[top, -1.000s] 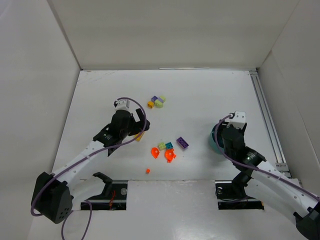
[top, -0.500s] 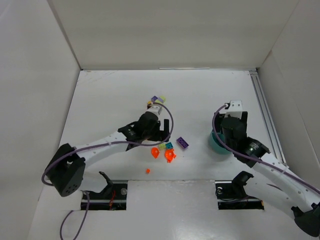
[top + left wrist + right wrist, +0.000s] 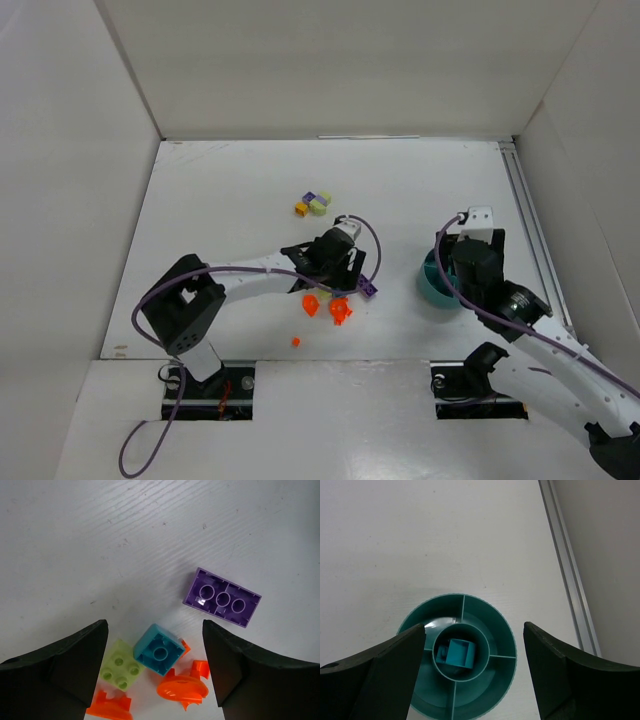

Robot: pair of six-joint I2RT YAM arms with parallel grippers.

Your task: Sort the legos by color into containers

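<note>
In the left wrist view my left gripper [image 3: 155,626] is open, its fingers on either side of a teal brick [image 3: 159,649] lying studs-down. Beside that brick lie a pale green brick [image 3: 121,666], two orange pieces [image 3: 182,690] and, further off, a purple brick [image 3: 222,598]. From above, the left gripper [image 3: 335,265] hangs over this cluster. My right gripper [image 3: 474,626] is open and empty above the round teal bowl [image 3: 492,622], whose central cup holds a teal piece [image 3: 459,653]. The bowl [image 3: 432,288] is partly hidden by the right arm.
More legos lie at the back: purple [image 3: 309,197], yellow-orange [image 3: 300,208] and pale green [image 3: 320,205]. A tiny orange piece [image 3: 296,342] sits near the front edge. A metal rail [image 3: 530,230] runs along the right side, and white walls enclose the table.
My left arm has swung right, from the table's left part to over the middle cluster, and its jaws have narrowed a little. The right gripper has opened wider over the bowl.
</note>
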